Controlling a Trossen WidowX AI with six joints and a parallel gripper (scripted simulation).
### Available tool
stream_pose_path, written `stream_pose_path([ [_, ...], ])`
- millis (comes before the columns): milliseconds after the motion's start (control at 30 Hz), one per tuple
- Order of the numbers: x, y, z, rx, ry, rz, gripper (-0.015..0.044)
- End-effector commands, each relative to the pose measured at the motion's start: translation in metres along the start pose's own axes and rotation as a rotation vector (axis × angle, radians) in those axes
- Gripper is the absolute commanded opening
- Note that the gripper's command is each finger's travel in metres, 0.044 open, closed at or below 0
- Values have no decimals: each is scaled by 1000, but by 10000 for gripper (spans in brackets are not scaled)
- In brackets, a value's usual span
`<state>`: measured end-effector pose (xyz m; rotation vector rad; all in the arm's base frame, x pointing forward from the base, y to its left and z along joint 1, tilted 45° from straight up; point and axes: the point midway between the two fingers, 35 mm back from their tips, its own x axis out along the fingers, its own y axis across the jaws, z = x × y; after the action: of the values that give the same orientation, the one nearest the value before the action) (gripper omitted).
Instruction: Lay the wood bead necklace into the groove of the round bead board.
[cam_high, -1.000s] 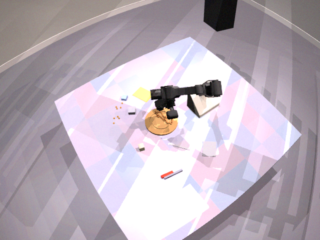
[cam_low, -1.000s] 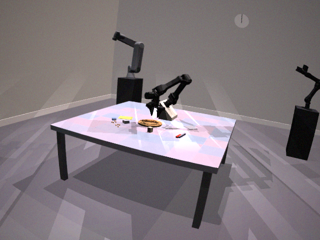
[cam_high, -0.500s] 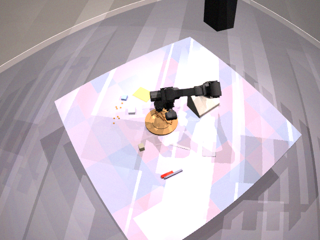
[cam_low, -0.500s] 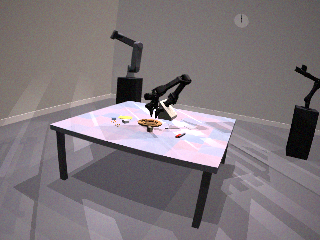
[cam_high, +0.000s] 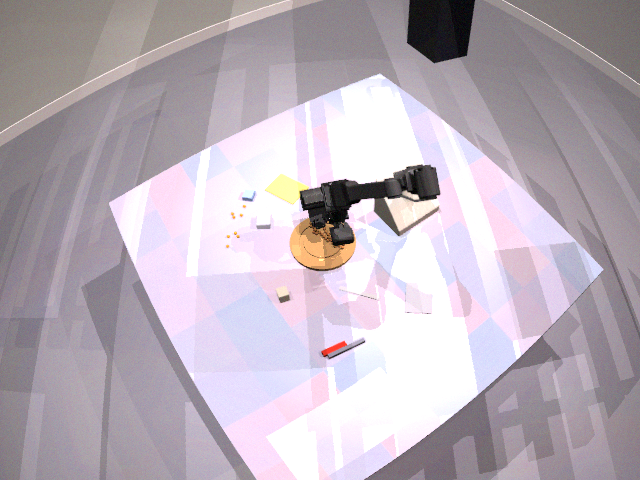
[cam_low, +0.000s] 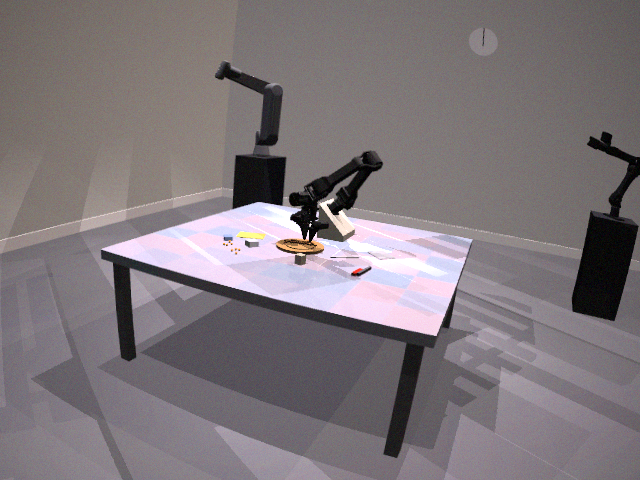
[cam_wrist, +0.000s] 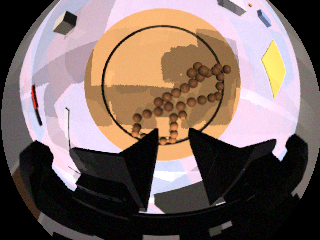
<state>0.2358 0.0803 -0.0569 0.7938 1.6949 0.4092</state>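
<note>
The round wooden bead board (cam_high: 305, 254) (cam_wrist: 114, 46) lies flat on the table. Its groove (cam_wrist: 103, 82) shows as a dark ring. The brown wood bead necklace (cam_high: 323, 233) (cam_wrist: 176, 93) lies bunched on the board, mostly inside the ring, in a narrow diagonal band with a small loop at the near end. In the wrist view, some beads touch or cross the ring at the right and bottom. My gripper (cam_high: 329, 229) (cam_low: 307, 240) (cam_wrist: 174, 132) is partly open, low over the board's near side. A strand of beads shows in the gap between the fingertips; contact cannot be told.
A white block (cam_high: 263, 222), blue block (cam_high: 248, 195), yellow sheet (cam_high: 283, 187) and several small orange beads lie beyond the board. A beige cube (cam_high: 282, 294) (cam_wrist: 65, 23), thin rod (cam_high: 359, 294) and red-and-grey object (cam_high: 333, 348) lie to other sides. A wedge block (cam_high: 413, 214) stands under the arm.
</note>
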Motion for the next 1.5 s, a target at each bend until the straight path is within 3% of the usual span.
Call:
stream_pose_path([
  [0, 7, -1, -5, 12, 15, 3, 137],
  [233, 8, -1, -5, 12, 16, 3, 120],
  [400, 6, -1, -3, 5, 8, 0, 0],
  [1467, 6, -1, -3, 5, 8, 0, 0],
])
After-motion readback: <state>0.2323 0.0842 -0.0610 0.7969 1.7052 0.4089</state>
